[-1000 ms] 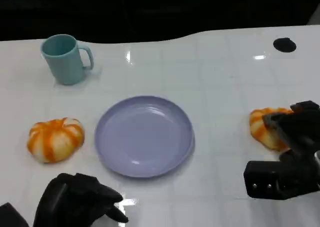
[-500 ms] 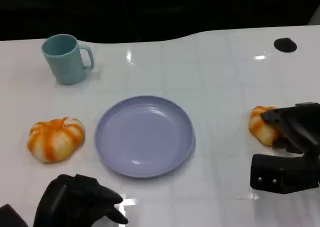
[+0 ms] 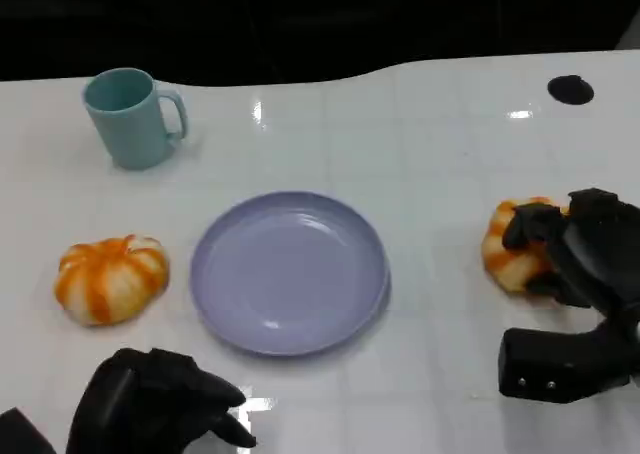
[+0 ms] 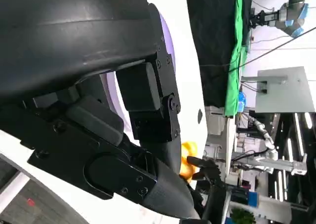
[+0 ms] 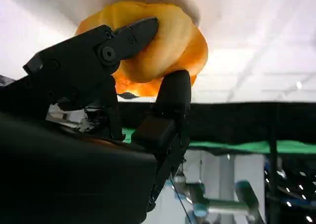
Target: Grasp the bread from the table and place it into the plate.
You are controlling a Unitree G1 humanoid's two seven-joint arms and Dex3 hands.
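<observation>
The orange bread roll [image 3: 510, 257], lying on the white table [image 3: 430, 154] to the right of the lavender plate [image 3: 288, 271], is being gripped by the right hand [image 3: 575, 259] so that it can be lifted, while the left hand [image 3: 160, 399] is being kept curled and idle.

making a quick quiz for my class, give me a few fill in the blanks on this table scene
1. The right hand grips an orange-striped bread roll lying to the ____ of the round lavender plate.
2. The plate holds ____.
3. The teal mug stands ____.
4. The left hand holds ____.

Missing words: right; nothing; upright; nothing
</observation>
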